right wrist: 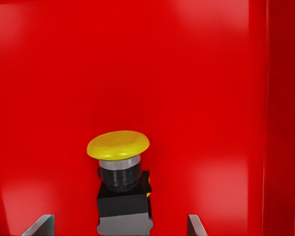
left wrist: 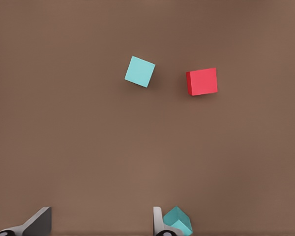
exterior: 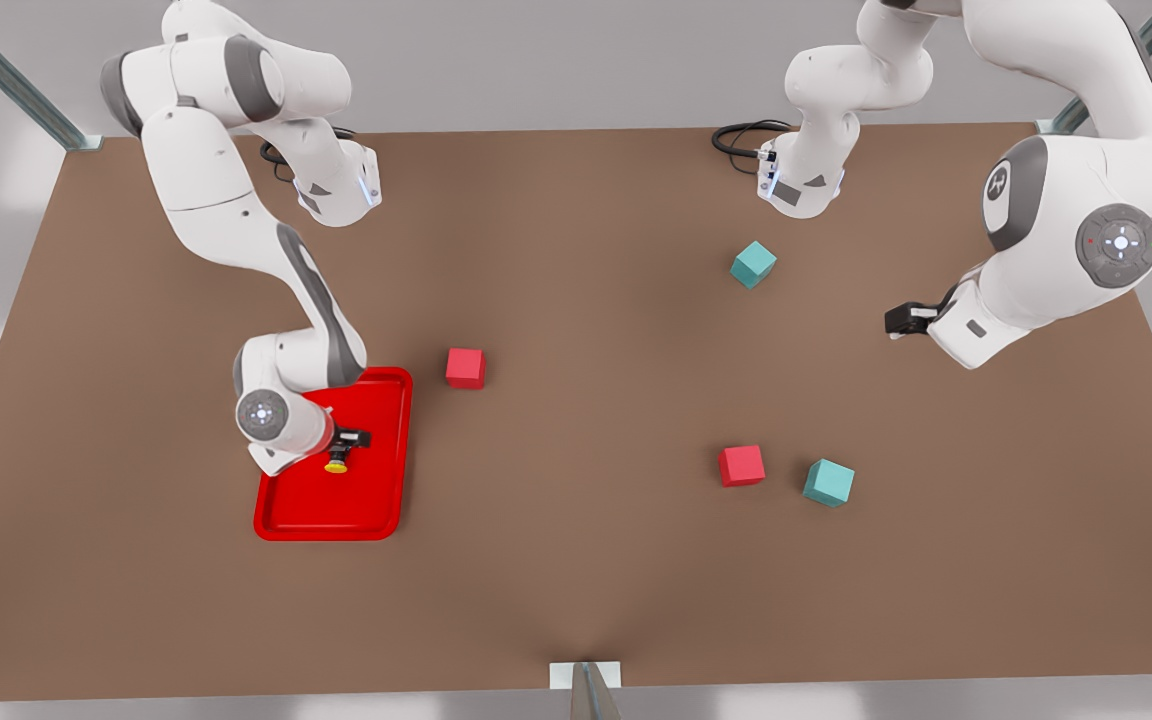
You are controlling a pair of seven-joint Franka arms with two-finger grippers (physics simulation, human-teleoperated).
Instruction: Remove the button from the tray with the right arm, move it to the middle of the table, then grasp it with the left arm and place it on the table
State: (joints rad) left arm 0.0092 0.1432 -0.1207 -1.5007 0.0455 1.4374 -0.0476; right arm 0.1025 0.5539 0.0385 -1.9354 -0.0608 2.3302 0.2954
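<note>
Two white arms over a brown table (exterior: 576,560). The red tray (exterior: 376,520) lies near the table's edge on the front view's left, its long axis running from 12 to 6 o'clock in that view; open tabletop stretches from its 3 o'clock rim across the middle, broken by one red cube (exterior: 465,368) at the tray's 1 o'clock. The right arm (exterior: 226,200) reaches down into the tray, and the right gripper (right wrist: 120,227) is spread, one finger (right wrist: 39,226) on each side of the button (right wrist: 122,187), the fingers apart from the body and not pressing it. The button rests on the tray floor near the tray's middle, lying tilted, its long axis running from the dark boxy body between the fingers to the yellow cap, which points away from the gripper. The left arm (exterior: 1076,230) waits above the table at the front view's right, and the left gripper (left wrist: 101,227) hangs released, grasping nothing, with a teal cube (left wrist: 178,221) just beside one finger in the left wrist view. Count: one button, one tray, two red cubes, two teal cubes. The second red cube (exterior: 741,465) and the other teal cube (exterior: 828,482) sit near each other, apart.
</note>
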